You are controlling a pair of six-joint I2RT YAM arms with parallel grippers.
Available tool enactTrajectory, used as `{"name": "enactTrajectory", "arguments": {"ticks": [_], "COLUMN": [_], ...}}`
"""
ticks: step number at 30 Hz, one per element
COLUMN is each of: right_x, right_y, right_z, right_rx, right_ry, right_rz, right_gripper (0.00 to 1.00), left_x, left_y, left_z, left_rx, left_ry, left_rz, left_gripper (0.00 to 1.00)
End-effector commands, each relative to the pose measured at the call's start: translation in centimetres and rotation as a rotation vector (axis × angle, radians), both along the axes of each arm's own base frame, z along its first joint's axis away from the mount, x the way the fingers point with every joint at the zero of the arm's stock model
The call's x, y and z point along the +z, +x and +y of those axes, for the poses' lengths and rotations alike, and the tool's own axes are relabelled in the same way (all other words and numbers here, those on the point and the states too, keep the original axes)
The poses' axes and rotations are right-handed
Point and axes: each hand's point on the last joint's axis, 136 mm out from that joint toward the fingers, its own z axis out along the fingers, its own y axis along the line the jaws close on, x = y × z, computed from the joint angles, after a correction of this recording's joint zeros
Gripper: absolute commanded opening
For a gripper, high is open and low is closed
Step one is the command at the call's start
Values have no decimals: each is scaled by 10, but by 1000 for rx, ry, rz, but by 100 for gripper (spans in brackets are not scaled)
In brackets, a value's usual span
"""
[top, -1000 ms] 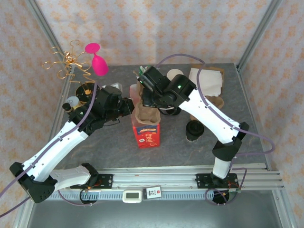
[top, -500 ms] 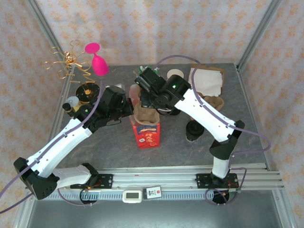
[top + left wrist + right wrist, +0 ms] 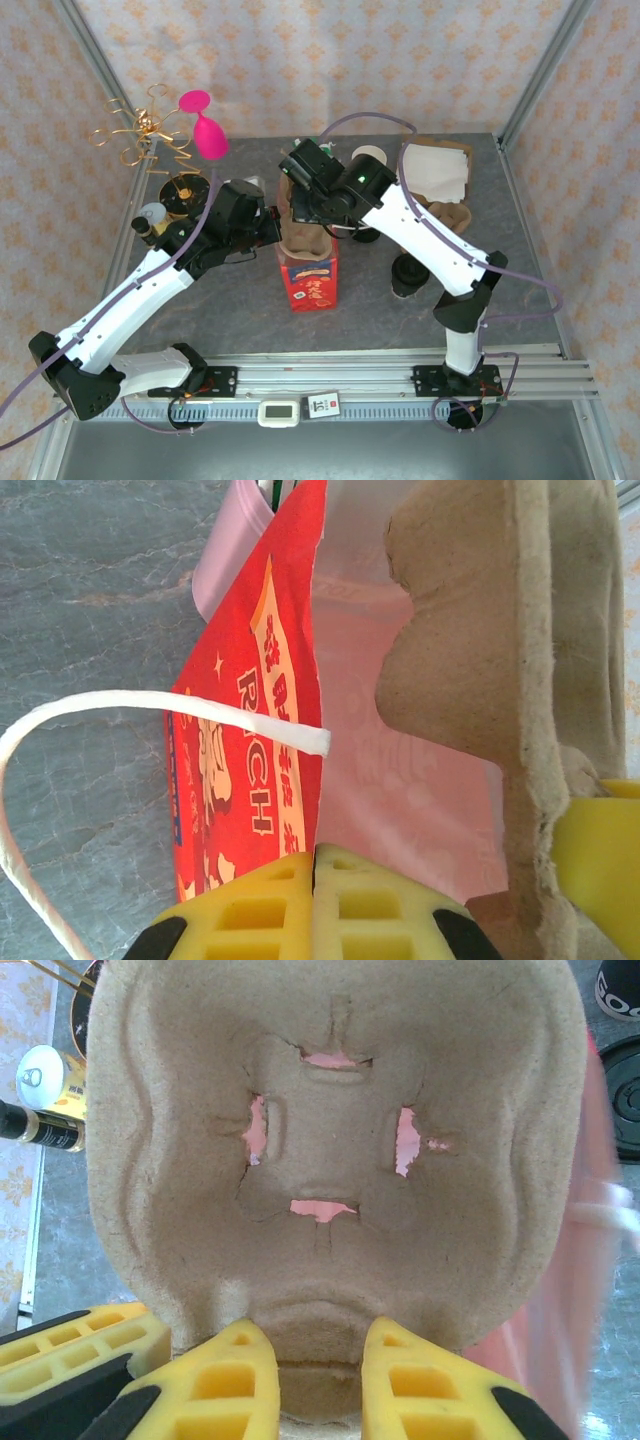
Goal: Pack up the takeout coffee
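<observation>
So the big change on the surface [image 3: 220,300]: the left arm [image 3: 130,300] had swung in a bit closer over the last second, and its left pincer [image 3: 315,865] went from slightly apart to pressed tight together on the top edge of the red bag [image 3: 308,285], red outside on one pad, pink lining on the other. I'd say that pinned the bag's mouth open, which the packing needs. The right arm [image 3: 430,240] had crept a little toward the left as well, reaching across with its elbow high and its wrist tipped down over the bag. The right pincer [image 3: 315,1335] was pinching the rim of the pulp carrier [image 3: 330,1160], one pad on each side of the ridge. The carrier stood partly inside the bag, just beside the left pincer, with pink lining showing through its slots. The takeout coffee [image 3: 408,275] hadn't moved at all. It stood upright, lid on, well apart from both pincers, off to the right pincer's right and nearer the bases, beside that arm's forearm. My guess is they're only at bag-and-carrier prep, with the cup not yet touched.
</observation>
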Motion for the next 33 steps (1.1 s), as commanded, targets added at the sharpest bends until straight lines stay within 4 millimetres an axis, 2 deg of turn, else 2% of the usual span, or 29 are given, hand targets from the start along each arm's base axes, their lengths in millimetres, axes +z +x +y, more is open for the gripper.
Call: {"name": "enactTrajectory", "arguments": {"ticks": [1,6,15,22,33], "right_x": [5,-9,-13,-24,-42], "right_y": [1,2,-1,-3,5], "right_z": [1,-9,-25,-23,-18], "right_rx": [4,-13,-46,-40,-41], "right_ry": [-1,-64,-102,-114,-170], "right_rz": [-16,-16,-25,2,7], "right_gripper": [17,17,17,16,17], "left_x": [20,21,25,31,32], "left_y": [3,2,1,3,1], "left_z": [-1,4,7,-3,-1], "left_rx": [3,22,37,12,37], "left_ry": [-38,-34,-33,-91,-126], "left_rz": [-51,-55,-61,-69,-76], "left_gripper": [0,0,0,0,0]}}
